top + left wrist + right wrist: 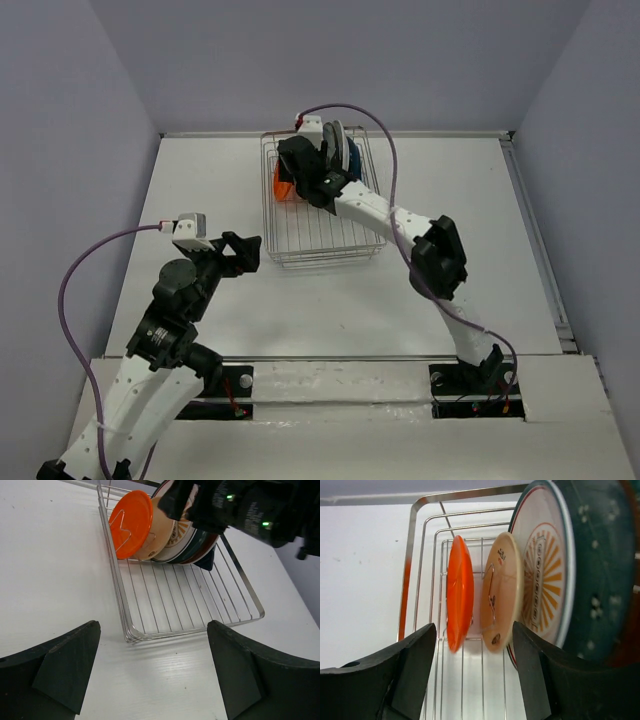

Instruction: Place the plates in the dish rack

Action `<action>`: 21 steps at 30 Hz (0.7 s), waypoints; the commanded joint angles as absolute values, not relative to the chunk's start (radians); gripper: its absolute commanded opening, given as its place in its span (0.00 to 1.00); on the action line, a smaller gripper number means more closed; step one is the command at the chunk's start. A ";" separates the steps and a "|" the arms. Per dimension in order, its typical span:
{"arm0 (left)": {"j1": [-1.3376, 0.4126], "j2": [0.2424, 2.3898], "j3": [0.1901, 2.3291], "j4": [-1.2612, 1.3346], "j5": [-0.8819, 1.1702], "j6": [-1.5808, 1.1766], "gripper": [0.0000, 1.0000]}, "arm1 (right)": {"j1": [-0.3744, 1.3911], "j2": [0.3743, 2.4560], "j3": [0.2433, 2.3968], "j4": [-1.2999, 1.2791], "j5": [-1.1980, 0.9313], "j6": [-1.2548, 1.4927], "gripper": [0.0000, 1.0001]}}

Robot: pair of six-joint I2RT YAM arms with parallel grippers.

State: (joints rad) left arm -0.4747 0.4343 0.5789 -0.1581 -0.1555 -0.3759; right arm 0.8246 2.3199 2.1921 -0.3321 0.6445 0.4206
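Top view: right gripper [318,180] over the far end of the dish rack [320,238], left gripper [248,252] beside its near corner. Left wrist: fingers apart, empty, rack ahead. Right wrist: fingers apart, orange plate [459,595] and cream plate [501,592] upright just beyond.

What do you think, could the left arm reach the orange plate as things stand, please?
Probably yes: the open left gripper faces the orange plate in the dish rack, though the right gripper is nearer to it.
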 commanded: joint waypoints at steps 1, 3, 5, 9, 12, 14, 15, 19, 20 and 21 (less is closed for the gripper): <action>-0.457 0.400 0.601 -0.097 -0.186 -0.362 0.99 | 0.842 2.002 2.021 -0.175 0.563 0.376 0.68; -0.453 0.385 0.597 -0.086 -0.189 -0.357 0.99 | 0.842 1.826 1.817 -0.108 0.516 0.374 0.68; -0.446 0.374 0.594 -0.081 -0.187 -0.351 0.99 | 0.842 1.699 1.670 -0.065 0.456 0.364 0.69; -0.439 0.361 0.588 -0.064 -0.172 -0.341 0.99 | 0.842 1.375 1.340 -0.028 0.439 0.336 1.00; -0.434 0.362 0.583 -0.041 -0.117 -0.307 0.99 | 0.842 1.034 1.100 -0.035 0.501 0.325 1.00; -0.430 0.374 0.584 -0.025 -0.080 -0.298 0.99 | 0.842 0.900 0.945 -0.044 0.566 0.327 1.00; -0.422 0.380 0.583 -0.022 -0.071 -0.295 0.99 | 0.842 0.835 0.898 -0.049 0.593 0.328 1.00; -0.371 0.393 0.574 -0.006 -0.014 -0.287 0.99 | 0.842 0.571 0.689 -0.057 0.748 0.342 1.00; -0.365 0.402 0.574 0.017 -0.012 -0.285 0.99 | 0.842 0.501 0.657 -0.057 0.764 0.345 1.00; -0.361 0.411 0.572 0.018 -0.011 -0.285 0.99 | 0.842 0.473 0.602 -0.057 0.776 0.347 1.00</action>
